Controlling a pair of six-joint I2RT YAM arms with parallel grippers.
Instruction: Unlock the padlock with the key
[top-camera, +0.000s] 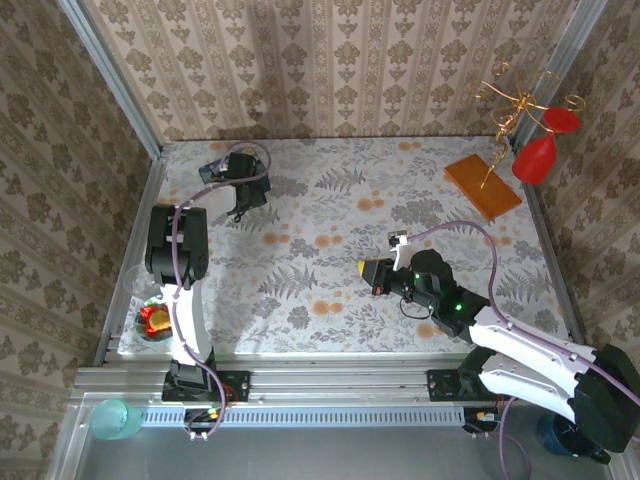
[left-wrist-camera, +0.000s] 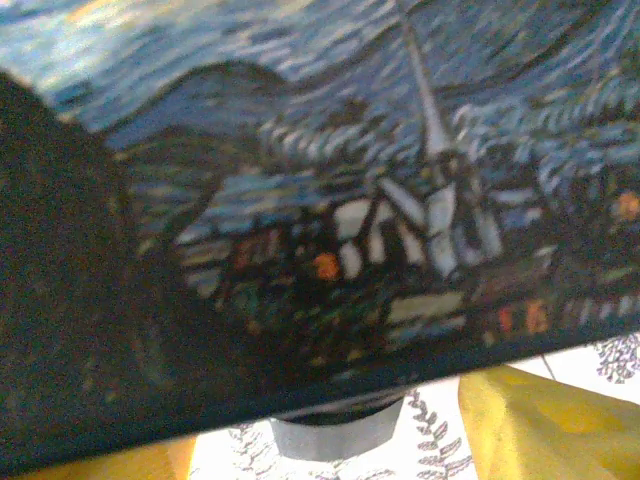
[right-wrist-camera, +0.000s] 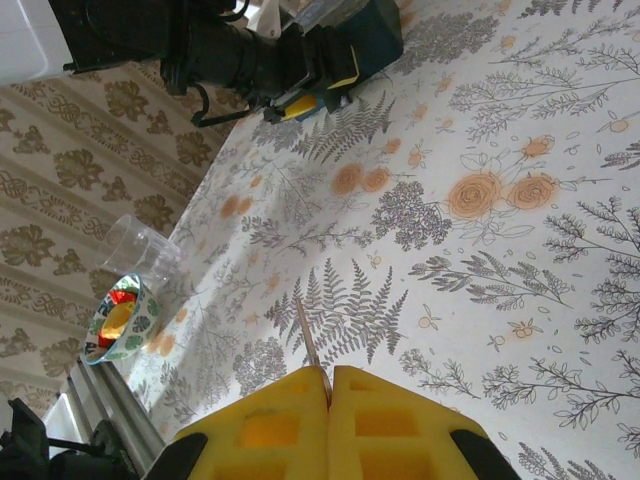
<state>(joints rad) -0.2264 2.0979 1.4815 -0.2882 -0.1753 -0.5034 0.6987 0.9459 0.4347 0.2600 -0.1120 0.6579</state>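
Looking down from the top view, the left pincer (top-camera: 232, 178) sits at the far left of the floral surface (top-camera: 320, 200), well apart from the right pincer (top-camera: 366, 272) near the middle. The padlock cannot be picked out here.

From the left wrist, the blue painted box (left-wrist-camera: 400, 200) lies in front of yellow fingers (left-wrist-camera: 540, 420) spread wide at either side; whether they press it I cannot tell. The padlock is hidden, probably somewhere on the box.

From the right wrist, the pads (right-wrist-camera: 400, 420) are pressed together, pinching the key (right-wrist-camera: 308, 335), its thin blade sticking out ahead towards the box.

Being tiny, hard metal, the padlock should be light, slick and apt to swing away from the key. It is best held by the flat sides of its black body, keyhole and shackle left free.
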